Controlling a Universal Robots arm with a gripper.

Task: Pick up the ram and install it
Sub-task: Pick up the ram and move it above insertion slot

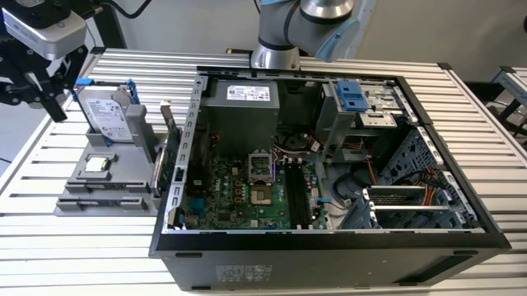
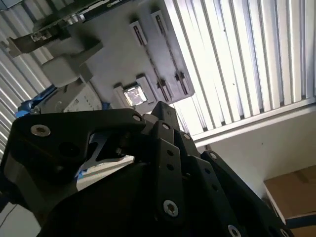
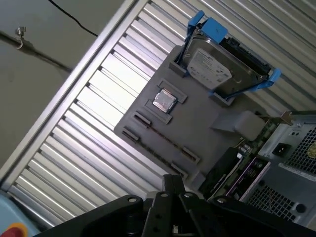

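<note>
In the first wrist view the ram (image 3: 161,138) shows as a thin dark stick set on edge along the grey holder (image 3: 197,118), between small clips. My gripper (image 1: 34,103) hangs at the exterior view's far left, above and to the left of the holder (image 1: 78,200). Its fingers are closed with nothing between them. The open computer case (image 1: 329,246) lies to the exterior view's right, with black memory slots (image 1: 298,192) on its green motherboard. In the second wrist view the gripper's black linkage sits in front of the holder (image 2: 108,54).
On the holder stand a blue-framed hard drive (image 1: 107,117), a small square processor (image 1: 97,164) and a green expansion card (image 1: 169,157) against the case wall. The slatted table (image 1: 74,253) ends just left of the holder. The arm's base (image 1: 276,55) rises behind the case.
</note>
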